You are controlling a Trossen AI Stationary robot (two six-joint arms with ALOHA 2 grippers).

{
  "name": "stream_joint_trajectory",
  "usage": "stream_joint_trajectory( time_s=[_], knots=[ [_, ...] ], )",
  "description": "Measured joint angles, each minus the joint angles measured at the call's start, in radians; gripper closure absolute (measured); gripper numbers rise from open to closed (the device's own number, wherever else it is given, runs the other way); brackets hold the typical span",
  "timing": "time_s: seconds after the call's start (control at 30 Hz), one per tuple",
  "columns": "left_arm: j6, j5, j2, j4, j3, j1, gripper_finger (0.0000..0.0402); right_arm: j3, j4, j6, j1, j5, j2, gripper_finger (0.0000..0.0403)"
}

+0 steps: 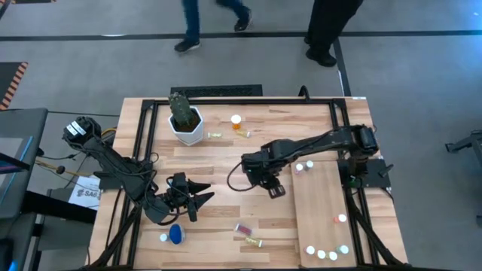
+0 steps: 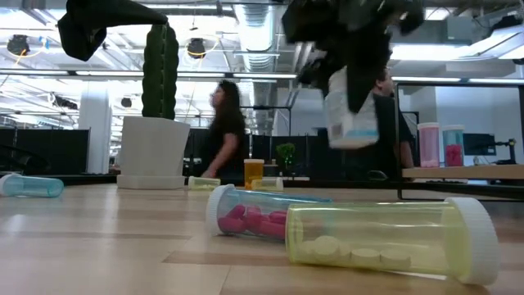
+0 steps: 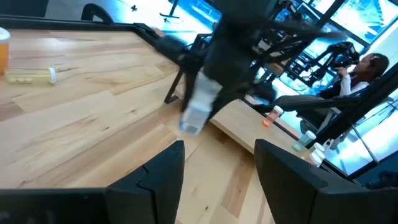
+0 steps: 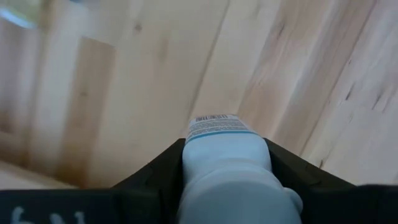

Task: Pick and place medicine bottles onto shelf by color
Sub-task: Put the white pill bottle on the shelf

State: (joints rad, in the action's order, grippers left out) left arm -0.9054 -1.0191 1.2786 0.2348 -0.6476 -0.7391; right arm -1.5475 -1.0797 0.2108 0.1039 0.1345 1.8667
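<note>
My right gripper [image 1: 276, 189] hangs over the middle of the table, just left of the shelf [image 1: 324, 207], shut on a white medicine bottle [image 2: 350, 115] with a printed label. The bottle also shows in the left wrist view [image 3: 198, 111]. My left gripper [image 1: 200, 199] waits open near the table's left front, pointing toward the right arm, with nothing between its fingers [image 3: 163, 168]. Several small bottles stand on the shelf, two at its far end [image 1: 304, 165] and a row at its near end [image 1: 327, 254]. Pink [image 2: 250, 220] and yellow [image 2: 385, 239] bottles lie on their sides on the table. My right gripper pinches the white bottle's two sides [image 4: 186, 163] between its two fingers. The fingers come from above, pointing steeply down, and the bottle lies along them. Its labelled end [image 4: 217, 124] sticks out beyond the fingertips. The bottle hangs clear of the table.
A white pot with a cactus [image 1: 186, 123] stands far left. An orange bottle [image 1: 236, 122] and a yellow-green one [image 1: 215, 135] sit near it. A blue bottle [image 1: 175, 235] lies at the near left. People walk beyond the far edge.
</note>
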Motion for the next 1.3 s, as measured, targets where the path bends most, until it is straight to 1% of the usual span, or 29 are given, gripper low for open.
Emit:
stream_joint_trajectory(
  time_s=[0.13, 0.27, 0.43, 0.6, 0.83, 1.1, 1.3],
  knots=[
    [0.002, -0.005, 0.000, 0.002, 0.000, 0.000, 0.0219, 0.030, -0.014, -0.086, 0.061, 0.000, -0.102, 0.0207],
    [0.003, -0.016, 0.000, 0.002, 0.000, 0.000, 0.0219, 0.112, 0.005, -0.197, 0.142, 0.000, -0.222, 0.0205],
    [0.003, -0.021, 0.000, 0.003, 0.000, 0.000, 0.0219, 0.237, 0.022, -0.413, 0.249, -0.001, -0.357, 0.0206],
    [0.003, -0.053, 0.000, 0.003, 0.000, 0.000, 0.0219, 0.348, 0.033, -0.633, 0.359, -0.039, -0.436, 0.0203],
    [0.002, -0.068, 0.000, 0.008, 0.000, 0.008, 0.0219, 0.466, 0.068, -0.823, 0.503, -0.120, -0.462, 0.0203],
    [-0.004, -0.061, 0.000, 0.010, 0.000, 0.034, 0.0219, 0.541, 0.200, -0.940, 0.632, -0.135, -0.456, 0.0200],
    [-0.007, -0.060, 0.000, 0.010, 0.000, 0.045, 0.0219, 0.566, 0.248, -1.051, 0.707, -0.152, -0.455, 0.0200]
  ],
)
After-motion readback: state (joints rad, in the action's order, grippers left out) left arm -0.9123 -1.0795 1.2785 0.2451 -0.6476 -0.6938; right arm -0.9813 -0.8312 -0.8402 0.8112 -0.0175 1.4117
